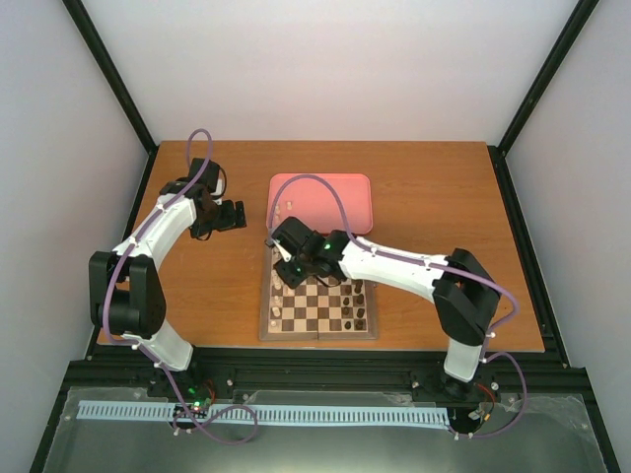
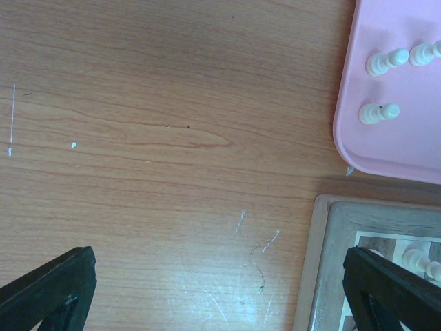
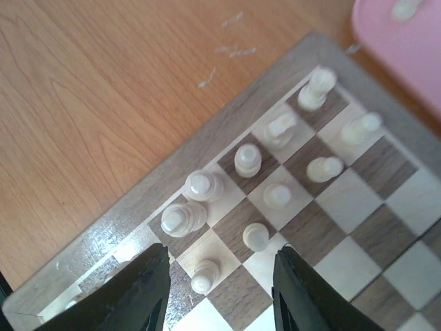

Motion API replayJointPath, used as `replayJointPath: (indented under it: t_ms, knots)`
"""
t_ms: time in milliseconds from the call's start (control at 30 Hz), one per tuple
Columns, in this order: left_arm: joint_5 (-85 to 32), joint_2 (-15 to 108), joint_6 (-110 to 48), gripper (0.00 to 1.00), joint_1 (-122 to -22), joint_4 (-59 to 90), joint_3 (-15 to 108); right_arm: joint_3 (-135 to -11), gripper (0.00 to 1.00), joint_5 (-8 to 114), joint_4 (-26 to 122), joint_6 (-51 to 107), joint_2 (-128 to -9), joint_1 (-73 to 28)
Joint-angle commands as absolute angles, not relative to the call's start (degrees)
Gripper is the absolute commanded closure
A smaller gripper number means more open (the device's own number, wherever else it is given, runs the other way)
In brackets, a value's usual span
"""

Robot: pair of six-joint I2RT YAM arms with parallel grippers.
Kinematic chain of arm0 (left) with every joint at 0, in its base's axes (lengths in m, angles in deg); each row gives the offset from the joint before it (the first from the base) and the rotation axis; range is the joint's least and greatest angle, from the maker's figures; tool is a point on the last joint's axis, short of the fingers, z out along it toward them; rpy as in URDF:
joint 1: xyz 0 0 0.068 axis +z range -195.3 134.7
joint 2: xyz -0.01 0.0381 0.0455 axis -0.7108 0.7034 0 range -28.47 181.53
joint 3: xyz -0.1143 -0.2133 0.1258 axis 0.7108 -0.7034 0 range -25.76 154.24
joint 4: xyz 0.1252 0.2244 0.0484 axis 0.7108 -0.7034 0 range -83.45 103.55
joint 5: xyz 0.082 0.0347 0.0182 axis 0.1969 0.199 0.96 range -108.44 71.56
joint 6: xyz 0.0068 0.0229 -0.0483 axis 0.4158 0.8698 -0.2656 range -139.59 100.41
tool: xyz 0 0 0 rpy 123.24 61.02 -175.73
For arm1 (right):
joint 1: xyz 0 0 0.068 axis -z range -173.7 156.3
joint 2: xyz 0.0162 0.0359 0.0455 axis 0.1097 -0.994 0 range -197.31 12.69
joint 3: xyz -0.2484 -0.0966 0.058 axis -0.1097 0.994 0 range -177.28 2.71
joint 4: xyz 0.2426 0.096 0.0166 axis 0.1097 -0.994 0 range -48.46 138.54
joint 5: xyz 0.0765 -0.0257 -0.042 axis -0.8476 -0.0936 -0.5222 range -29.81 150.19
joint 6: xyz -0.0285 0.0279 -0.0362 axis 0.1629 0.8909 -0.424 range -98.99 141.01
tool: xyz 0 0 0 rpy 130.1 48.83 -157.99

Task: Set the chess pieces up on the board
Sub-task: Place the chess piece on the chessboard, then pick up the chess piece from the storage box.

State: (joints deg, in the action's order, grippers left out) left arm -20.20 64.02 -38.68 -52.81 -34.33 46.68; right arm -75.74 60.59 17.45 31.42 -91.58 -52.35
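**Board** (image 1: 320, 310): checkered wooden chessboard, lying flat on the bench (image 1: 434, 197), near edge, just beside a pink tray (image 1: 315, 207).

**Cream chess pieces** (image 3: 248, 160): roughly ten stand upright on squares at the board's left side. Three more stand upright on the tray.

**Dark pieces** (image 1: 360, 313): stand on the board's right side.

**Left pincer** (image 2: 220, 296): fingers wide apart and empty, over bare bench beside the board's far-left corner.

**Right pincer** (image 3: 220, 289): fingers apart over the cream rows, with one pawn (image 3: 204, 274) showing between them, ungripped.
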Motion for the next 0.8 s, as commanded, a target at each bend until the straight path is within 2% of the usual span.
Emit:
replayJointPath:
  t_ms: [0,233,567,767]
  knots:
    - [-20.6,64.0,-37.8,0.0,-53.0,-34.0,48.3,-80.6,0.57,64.7,13.4,30.8,-88.2,-51.8]
    - [-20.6,63.9,-37.7,0.0,-53.0,-34.2,48.5,-90.7,0.57,63.4,12.5,31.1,-96.0,-45.4]
    - [-21.0,63.9,-37.8,0.0,-53.1,-34.3,48.5,-124.2,0.61,62.0,2.7,30.6,-123.5,-38.0]
    - [-20.6,63.6,-37.7,0.0,-53.0,-34.6,48.3,-128.0,0.6,63.3,5.4,31.7,-129.2,-35.7]
